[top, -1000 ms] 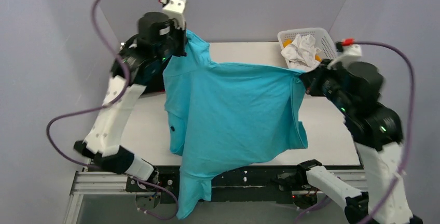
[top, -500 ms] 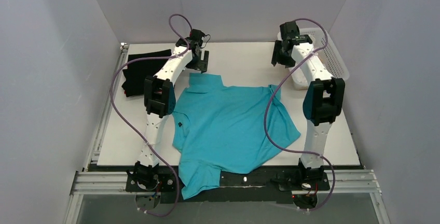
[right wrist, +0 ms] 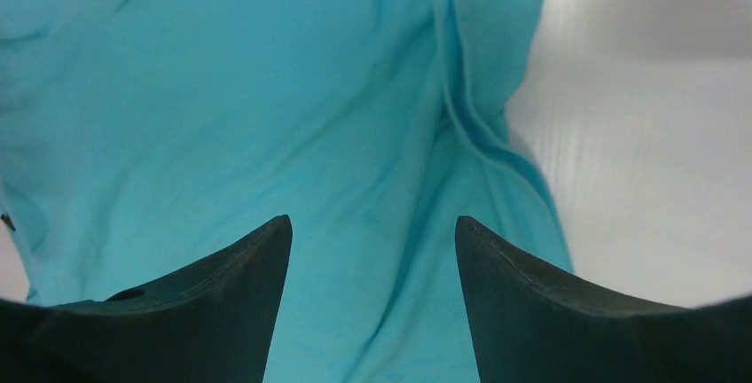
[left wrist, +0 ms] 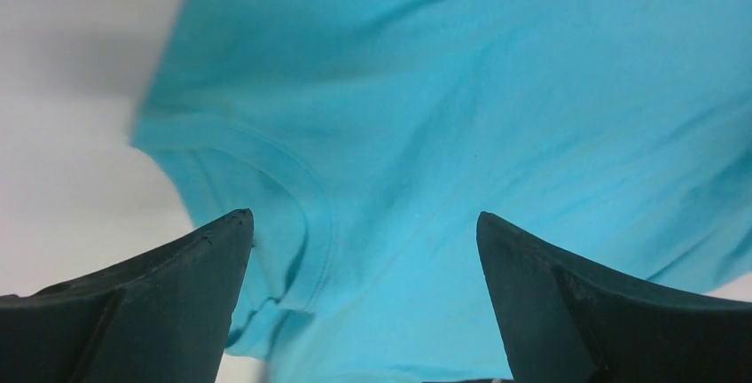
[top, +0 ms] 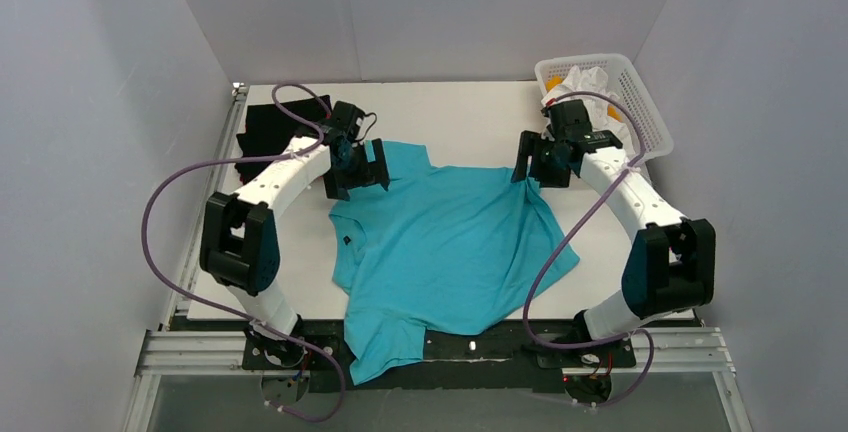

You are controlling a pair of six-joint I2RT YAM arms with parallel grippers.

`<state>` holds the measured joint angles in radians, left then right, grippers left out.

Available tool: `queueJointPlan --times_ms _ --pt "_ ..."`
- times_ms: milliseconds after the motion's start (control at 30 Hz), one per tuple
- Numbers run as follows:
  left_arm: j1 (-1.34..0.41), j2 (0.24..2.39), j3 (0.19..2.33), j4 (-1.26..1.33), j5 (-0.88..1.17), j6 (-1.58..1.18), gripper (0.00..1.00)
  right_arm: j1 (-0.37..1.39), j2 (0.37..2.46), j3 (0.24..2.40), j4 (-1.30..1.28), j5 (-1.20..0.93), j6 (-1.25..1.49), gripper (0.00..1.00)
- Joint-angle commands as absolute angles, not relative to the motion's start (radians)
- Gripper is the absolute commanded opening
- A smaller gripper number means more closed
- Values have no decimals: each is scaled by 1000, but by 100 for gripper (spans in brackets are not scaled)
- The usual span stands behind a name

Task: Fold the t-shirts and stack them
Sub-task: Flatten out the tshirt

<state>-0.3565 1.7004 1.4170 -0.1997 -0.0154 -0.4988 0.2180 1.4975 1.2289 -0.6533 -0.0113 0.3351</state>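
Observation:
A turquoise t-shirt [top: 445,242] lies spread flat on the white table [top: 640,252], with its near end hanging over the front edge. My left gripper [top: 358,172] hovers open over the shirt's far left corner. In the left wrist view the left gripper [left wrist: 362,219] has only turquoise cloth [left wrist: 461,108] beneath it, nothing pinched. My right gripper [top: 530,167] stands open over the far right corner. In the right wrist view the right gripper [right wrist: 372,221] is above a fold of the shirt [right wrist: 266,117]. A folded black t-shirt [top: 268,132] rests at the far left.
A white mesh basket [top: 630,77] holding crumpled white cloth [top: 583,85] stands at the far right corner. Purple cables loop from both arms. Grey walls enclose the table on three sides.
One second ago both grippers held the turquoise shirt up in the air. It now lies on the table; both grippers have let go, opened, and drawn back from the far edge over its far corners.

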Motion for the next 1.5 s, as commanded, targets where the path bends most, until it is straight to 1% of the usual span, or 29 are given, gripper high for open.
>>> queueJointPlan --times_ms 0,100,233,300,400,567,700,800,867,933,967,1100,1167,1267,1333,1467 --pt "-359 1790 1307 -164 204 -639 98 265 1575 1200 -501 -181 339 75" --pt "-358 1868 1306 -136 258 -672 98 279 1684 1252 -485 -202 333 75" --pt "-325 1952 1299 -114 306 -720 98 277 1826 1332 -509 -122 346 75" --pt "-312 1972 1270 -99 285 -735 98 274 1870 1351 -504 -65 350 76" --pt "-284 1981 1239 -146 233 -740 98 251 1916 1379 -520 -15 371 76" --pt "-204 1928 1145 -204 174 -731 98 183 1892 1354 -534 154 403 76" --pt "-153 1861 1049 -178 175 -736 98 153 1814 1292 -499 231 411 76" --pt "-128 1818 1019 -193 146 -729 98 149 1778 1279 -514 280 426 75" --pt "-116 1797 1029 -221 127 -716 98 150 1736 1252 -494 263 420 75" --pt "-115 1784 1060 -255 118 -699 98 151 1686 1216 -448 184 393 75" --pt "-115 1780 1079 -271 116 -695 100 153 1659 1200 -426 142 378 75" --pt "-116 1723 1148 -341 75 -698 100 174 1583 1165 -442 113 349 74" --pt "-118 1684 1156 -338 97 -712 100 188 1569 1154 -438 66 298 73" --pt "-148 1651 1163 -317 146 -727 100 224 1605 1172 -437 8 188 70" --pt "-178 1657 1168 -294 183 -732 99 254 1660 1218 -441 -23 66 69" --pt "-241 1734 1182 -223 286 -750 100 292 1817 1396 -512 97 -103 68"
